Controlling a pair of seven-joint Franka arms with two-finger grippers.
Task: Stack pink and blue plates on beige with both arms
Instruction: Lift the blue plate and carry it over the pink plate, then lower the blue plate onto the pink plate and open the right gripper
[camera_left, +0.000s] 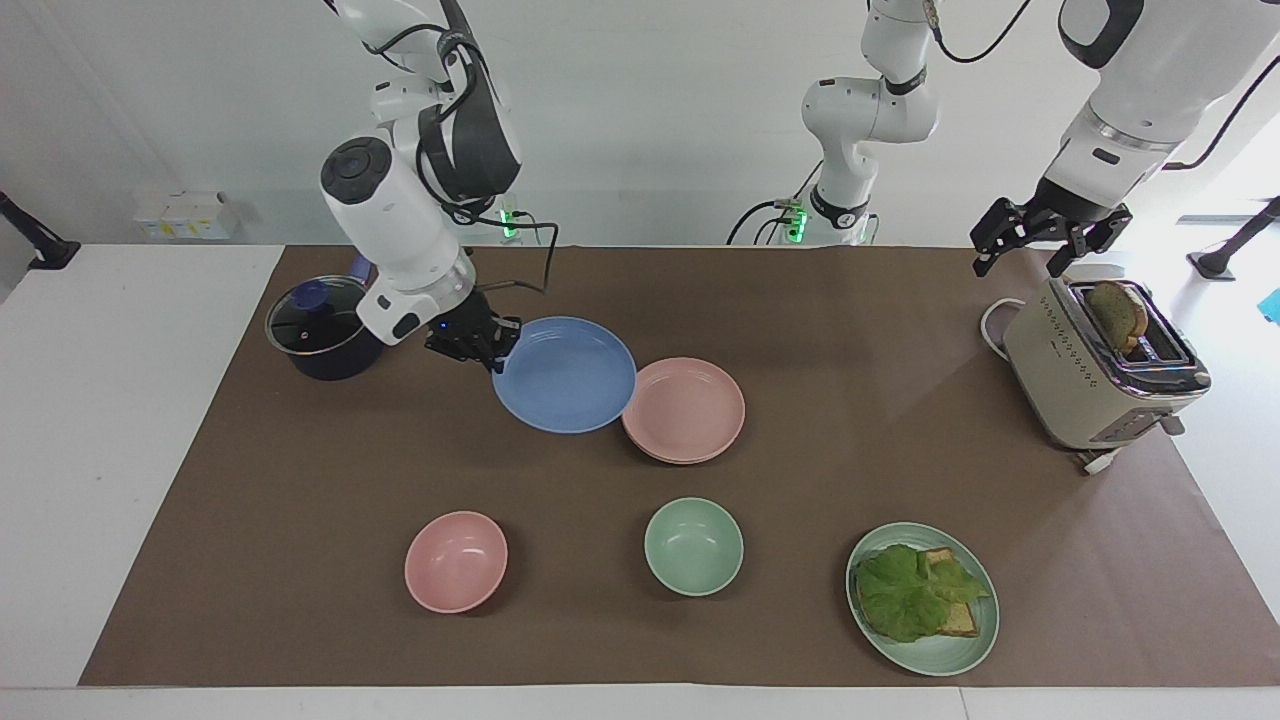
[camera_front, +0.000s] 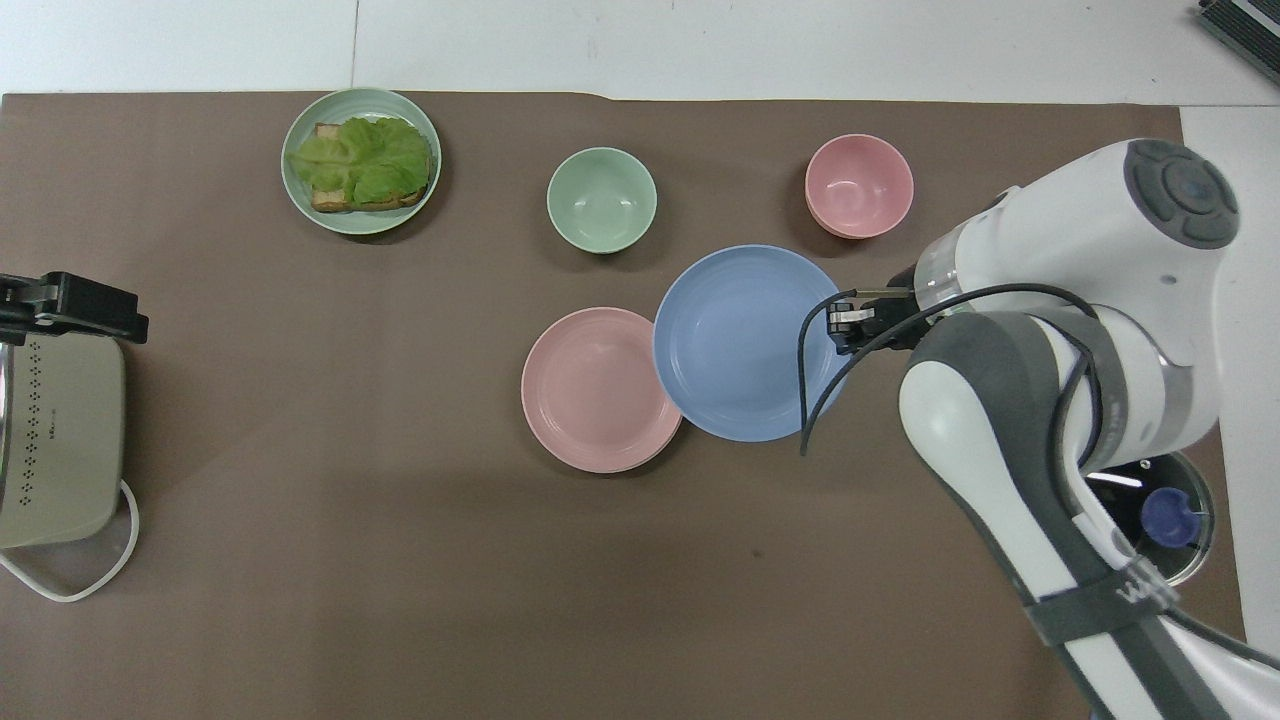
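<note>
Brown paper mat (camera_left: 300, 480) bears round matte pink plate (camera_left: 688, 408).

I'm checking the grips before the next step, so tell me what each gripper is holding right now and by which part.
The right gripper holds the blue plate by its rim, on the side toward the right arm's end. The left gripper holds nothing; it waits open over the toaster.

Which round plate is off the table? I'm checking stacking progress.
The cornflower-blue round plastic plate, gripped at its rim by the right gripper; the pale pink plate and green plate rest on the table.
</note>
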